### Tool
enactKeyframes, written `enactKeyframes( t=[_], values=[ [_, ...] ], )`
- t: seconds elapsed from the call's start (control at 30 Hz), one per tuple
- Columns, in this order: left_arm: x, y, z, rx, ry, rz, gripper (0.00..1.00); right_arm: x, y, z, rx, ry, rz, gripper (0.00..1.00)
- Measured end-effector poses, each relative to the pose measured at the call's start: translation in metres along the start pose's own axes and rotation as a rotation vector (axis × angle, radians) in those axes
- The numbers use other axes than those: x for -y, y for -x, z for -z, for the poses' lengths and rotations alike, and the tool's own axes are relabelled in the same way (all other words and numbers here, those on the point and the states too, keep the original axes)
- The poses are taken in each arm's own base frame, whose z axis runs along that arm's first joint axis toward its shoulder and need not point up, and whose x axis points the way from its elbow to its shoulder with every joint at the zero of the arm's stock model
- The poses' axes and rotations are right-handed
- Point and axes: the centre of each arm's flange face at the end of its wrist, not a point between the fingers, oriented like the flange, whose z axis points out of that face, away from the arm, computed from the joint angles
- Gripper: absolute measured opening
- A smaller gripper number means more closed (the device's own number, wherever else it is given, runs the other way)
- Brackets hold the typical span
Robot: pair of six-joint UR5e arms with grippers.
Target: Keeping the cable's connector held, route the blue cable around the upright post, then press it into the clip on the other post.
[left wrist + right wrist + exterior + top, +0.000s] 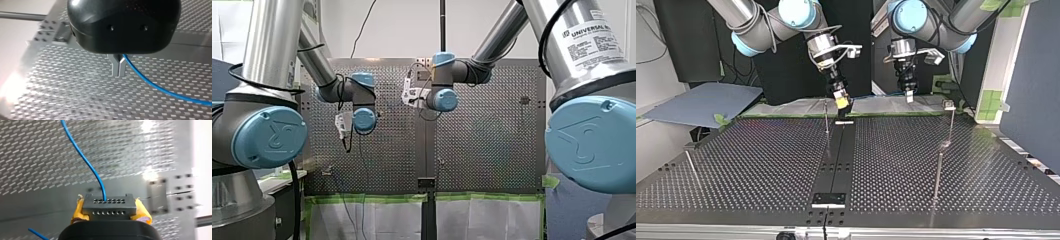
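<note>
Since the rigid grey connector (109,204) sits clamped between my right tool's (110,211) yellow pads (143,213), that end is secure. From it the blue cable (82,155) runs thin, light and limp; judged to bend freely yet slip easily. My left tool (119,68), fingers (115,67) together, pinches it further along. A post (826,117) stands beyond on the table (761,160).

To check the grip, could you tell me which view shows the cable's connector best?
The right wrist view: the grey connector sits close between my right claw's yellow pads, blue cable leaving one hole. In the top view it is too small to read; the front and left wrist views miss it.
</note>
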Motion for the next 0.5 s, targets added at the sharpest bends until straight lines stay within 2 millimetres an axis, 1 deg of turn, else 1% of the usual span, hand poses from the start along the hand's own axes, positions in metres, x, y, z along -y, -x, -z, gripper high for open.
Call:
enactKeyframes(
  t=[0.1, 0.23, 0.33, 0.5],
  values=[
    [0.004, 0.020, -0.009, 0.027, 0.006, 0.033, 0.00, 0.003, -0.021, -0.008, -0.037, -0.015, -0.017, 0.00],
    [0.009, 0.049, -0.020, 0.063, 0.014, 0.088, 0.00, 0.003, -0.037, -0.020, -0.066, -0.023, -0.036, 0.00],
    [0.012, 0.070, -0.027, 0.092, 0.024, 0.129, 0.00, 0.002, -0.041, -0.029, -0.076, -0.026, -0.043, 0.00],
    [0.014, 0.104, -0.036, 0.133, 0.036, 0.176, 0.00, -0.001, -0.033, -0.042, -0.071, -0.026, -0.046, 0.00]
  ],
)
